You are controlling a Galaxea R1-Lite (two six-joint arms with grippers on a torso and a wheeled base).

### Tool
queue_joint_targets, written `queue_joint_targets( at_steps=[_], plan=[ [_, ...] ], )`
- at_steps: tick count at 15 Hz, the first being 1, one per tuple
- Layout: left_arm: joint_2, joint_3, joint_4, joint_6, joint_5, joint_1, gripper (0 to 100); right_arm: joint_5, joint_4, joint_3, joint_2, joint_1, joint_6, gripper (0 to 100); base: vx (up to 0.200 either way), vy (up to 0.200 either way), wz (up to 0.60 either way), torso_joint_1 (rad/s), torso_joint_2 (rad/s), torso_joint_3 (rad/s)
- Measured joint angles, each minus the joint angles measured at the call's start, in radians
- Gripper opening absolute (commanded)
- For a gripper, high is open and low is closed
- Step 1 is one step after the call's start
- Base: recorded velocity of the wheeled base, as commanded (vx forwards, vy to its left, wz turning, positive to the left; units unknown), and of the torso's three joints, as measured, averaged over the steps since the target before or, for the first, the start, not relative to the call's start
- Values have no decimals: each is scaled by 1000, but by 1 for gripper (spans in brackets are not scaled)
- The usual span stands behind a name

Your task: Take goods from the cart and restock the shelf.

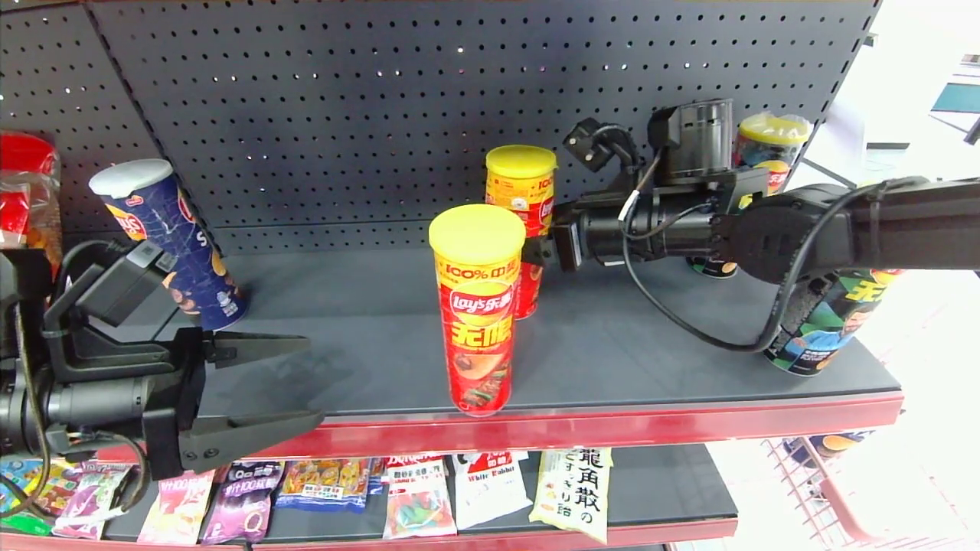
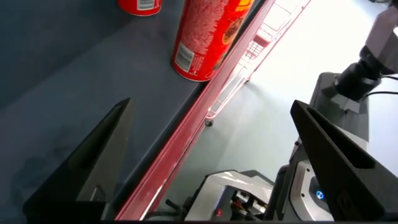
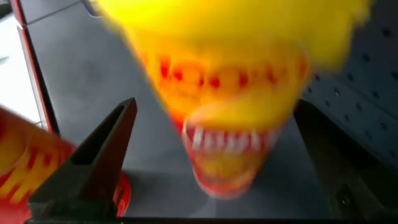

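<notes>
A tall red cardboard crisp can with a yellow plastic lid (image 1: 476, 306) stands upright at the centre of the frame, on the dark grey metal shelf (image 1: 612, 344), close to its red front edge. Just behind it stands a second red can with a yellow lid (image 1: 523, 184), also upright. The right gripper (image 3: 214, 104) comes in from the right side of the frame and straddles this rear can; its pincer is spread wide, one finger on either side, with a gap showing on at least one side.

The left gripper (image 1: 315, 380) sits at the lower left, over the shelf's front edge, its pincer wide and holding nothing.

At the upper left, a blue can with a white lid (image 1: 172, 245) stands upright in front of the black perforated back panel (image 1: 383, 92).
</notes>
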Motion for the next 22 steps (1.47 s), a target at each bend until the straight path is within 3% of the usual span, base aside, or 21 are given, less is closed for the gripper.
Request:
queue_joint_targets(
  at_steps=[5,9,13,17,22],
  plan=[
    [37,-10,-18,7,84,-43,100,-71,-6,232,-169,-18,8,100,0,0,0,0,0,0],
    [103,-33,-66,15,175,-121,100,-85,-6,509,-373,-24,12,100,0,0,0,0,0,0],
    [195,-60,-141,39,255,-161,100,-90,-6,777,-649,-26,10,100,0,0,0,0,0,0],
    [259,-105,-143,40,294,-203,100,-171,-3,875,-852,-122,23,100,0,0,0,0,0,0],
    [323,-152,-146,40,319,-245,100,-177,-3,884,-956,-213,59,100,0,0,0,0,0,0]
  ],
)
